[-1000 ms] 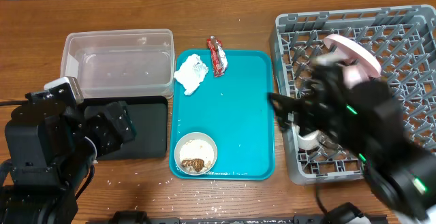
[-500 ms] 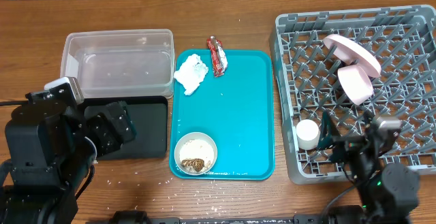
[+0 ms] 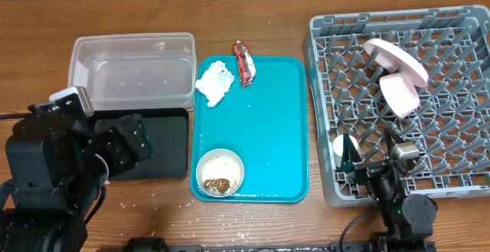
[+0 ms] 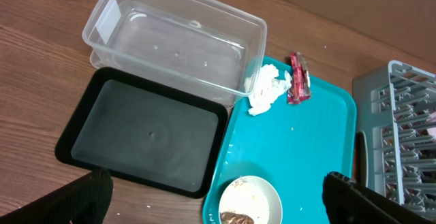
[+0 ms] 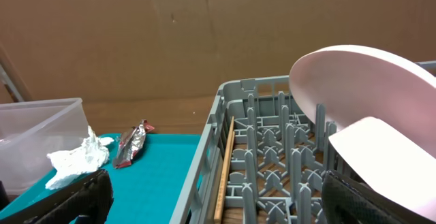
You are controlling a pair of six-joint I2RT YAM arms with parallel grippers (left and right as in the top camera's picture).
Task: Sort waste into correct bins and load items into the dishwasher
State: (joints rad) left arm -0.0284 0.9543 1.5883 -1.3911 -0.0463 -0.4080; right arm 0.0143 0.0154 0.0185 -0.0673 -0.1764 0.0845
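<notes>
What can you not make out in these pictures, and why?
Overhead: small white cup, partly behind the right arm.
Left wrist: white bowl, cut by the bottom edge.
Overhead: snack wrapper print, too small to read.
Right wrist: pale pink bowl, cut by the right edge.

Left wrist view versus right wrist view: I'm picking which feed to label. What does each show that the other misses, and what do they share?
Only the left wrist view shows the black tray and the white bowl of food bits on the teal tray. Only the right wrist view plainly shows the plate and pink bowl standing in the dish rack. Both show the clear tub, napkin, snack wrapper, teal tray and part of the dish rack.
</notes>
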